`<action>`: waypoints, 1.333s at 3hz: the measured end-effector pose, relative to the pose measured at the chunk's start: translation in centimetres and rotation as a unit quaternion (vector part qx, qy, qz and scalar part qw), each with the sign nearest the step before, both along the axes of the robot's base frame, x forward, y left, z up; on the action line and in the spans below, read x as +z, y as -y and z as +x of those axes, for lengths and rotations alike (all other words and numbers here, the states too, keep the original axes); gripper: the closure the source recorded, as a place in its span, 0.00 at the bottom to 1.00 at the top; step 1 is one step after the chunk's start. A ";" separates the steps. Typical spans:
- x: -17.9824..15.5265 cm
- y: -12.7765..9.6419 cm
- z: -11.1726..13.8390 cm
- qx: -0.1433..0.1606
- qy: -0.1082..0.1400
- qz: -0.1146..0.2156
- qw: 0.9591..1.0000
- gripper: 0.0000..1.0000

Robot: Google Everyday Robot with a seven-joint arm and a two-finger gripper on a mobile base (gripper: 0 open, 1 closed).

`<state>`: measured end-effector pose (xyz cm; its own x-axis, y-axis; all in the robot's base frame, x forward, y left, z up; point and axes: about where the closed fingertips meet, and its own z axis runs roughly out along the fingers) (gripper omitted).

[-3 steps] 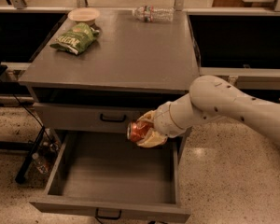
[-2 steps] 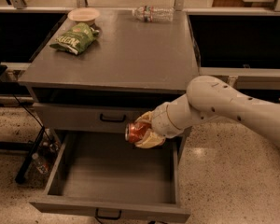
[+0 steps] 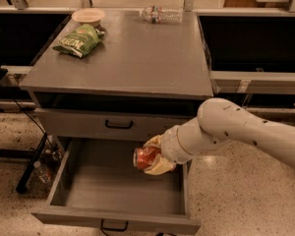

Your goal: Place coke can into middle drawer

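The coke can (image 3: 144, 157) is red with a silvery end, lying sideways in my gripper (image 3: 155, 156). The gripper is shut on the can and holds it above the right part of the open middle drawer (image 3: 113, 186), a little above its grey floor. The drawer is pulled out toward the camera, with a small black handle (image 3: 113, 225) on its front panel. My white arm (image 3: 236, 132) comes in from the right.
A closed drawer front with a black handle (image 3: 119, 124) sits just above the open one. On the cabinet top (image 3: 137, 58) lie a green chip bag (image 3: 78, 39), a bowl (image 3: 88, 16) and a clear water bottle (image 3: 160, 14). Black cables (image 3: 32, 166) hang at the left.
The gripper with the can has moved slightly lower, over the open drawer. Nothing else has moved.
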<state>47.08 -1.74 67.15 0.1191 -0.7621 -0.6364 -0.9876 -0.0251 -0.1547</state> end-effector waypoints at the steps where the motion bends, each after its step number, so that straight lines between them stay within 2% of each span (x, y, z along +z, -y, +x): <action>1: -0.7 -0.4 0.7 0.002 -0.001 0.005 1.000 1.00; 3: -5.0 -2.8 2.6 0.021 -0.033 0.022 0.999 1.00; 4: -5.1 -2.8 2.6 0.021 -0.034 0.022 0.999 1.00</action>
